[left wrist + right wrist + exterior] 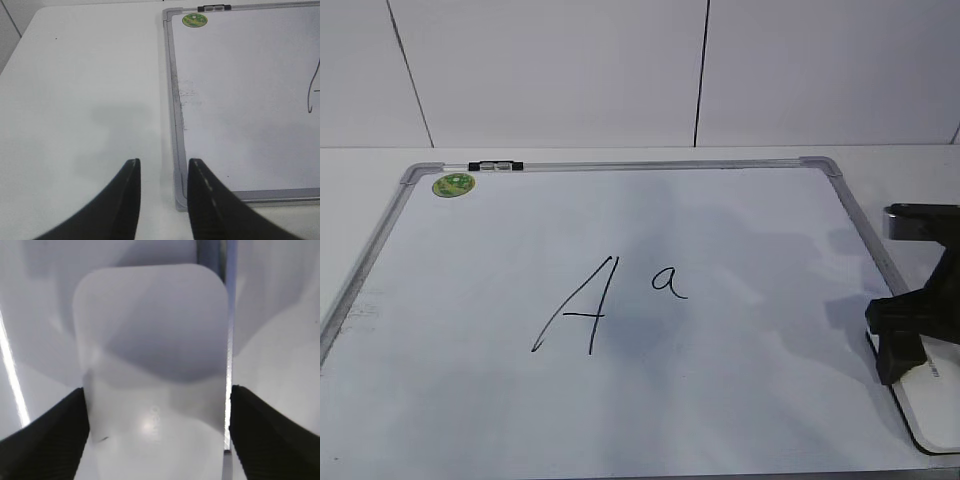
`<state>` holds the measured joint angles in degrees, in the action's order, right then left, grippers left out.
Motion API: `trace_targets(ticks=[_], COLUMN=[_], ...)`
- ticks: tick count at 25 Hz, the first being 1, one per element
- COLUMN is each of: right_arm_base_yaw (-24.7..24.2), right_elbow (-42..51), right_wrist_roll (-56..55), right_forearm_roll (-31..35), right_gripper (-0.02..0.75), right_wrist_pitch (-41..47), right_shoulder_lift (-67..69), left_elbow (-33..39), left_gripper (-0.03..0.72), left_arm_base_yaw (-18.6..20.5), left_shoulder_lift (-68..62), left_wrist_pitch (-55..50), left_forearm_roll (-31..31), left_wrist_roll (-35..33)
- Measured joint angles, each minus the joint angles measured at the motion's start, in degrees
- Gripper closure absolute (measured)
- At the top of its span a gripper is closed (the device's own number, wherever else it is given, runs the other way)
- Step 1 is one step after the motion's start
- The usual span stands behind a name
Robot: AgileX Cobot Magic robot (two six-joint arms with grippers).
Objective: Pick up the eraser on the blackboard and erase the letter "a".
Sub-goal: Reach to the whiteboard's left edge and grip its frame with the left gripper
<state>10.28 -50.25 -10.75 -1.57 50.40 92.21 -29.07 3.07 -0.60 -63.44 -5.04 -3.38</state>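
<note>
The pick-up step is in hand: the right end effector [157, 405] straddles the eraser [152, 355], which lies at the right edge of the blackboard [740, 400], with one finger on either side of the white block, but whether the pads already press its sides I cannot tell. The next move, as I judge it, calls for a firm squeeze, a lift, and a carry leftward to the letter "a" [669, 283] beside the large capital "A" [578, 318]. The left end effector [162, 172] hangs open over the worktop [85, 90], holding nothing.
</note>
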Motion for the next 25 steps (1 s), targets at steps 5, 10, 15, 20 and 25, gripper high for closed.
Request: trace_targets(ticks=[5,10,15,20,25], right_arm_base_yaw=[0.0,0.0,0.0,0.0,0.0], right_elbow=[0.0,-0.1,-0.3,-0.3,-1.3], right_wrist_roll=[-0.1,-0.1,-0.1,-0.1,-0.1], right_forearm_roll=[0.0,0.1,0.1,0.0,0.6], right_gripper=[0.145,0.195,0.213,0.213,0.213], right_wrist_pitch=[-0.1,-0.1,-0.1,-0.1,2.2], right_shoulder_lift=[0.0,0.1,0.3,0.3,0.6], left_elbow=[0.0,0.0,0.0,0.0,0.0], left_gripper=[0.443,0.444,0.444,0.443,0.444], left_arm_base_yaw=[0.0,0.0,0.0,0.0,0.0], left_shoulder_lift=[0.0,0.0,0.0,0.0,0.0], left_wrist_pitch=[0.0,0.0,0.0,0.0,0.0], left_forearm_roll=[0.0,0.0,0.0,0.0,0.0], left_wrist_roll=[0.0,0.0,0.0,0.0,0.0])
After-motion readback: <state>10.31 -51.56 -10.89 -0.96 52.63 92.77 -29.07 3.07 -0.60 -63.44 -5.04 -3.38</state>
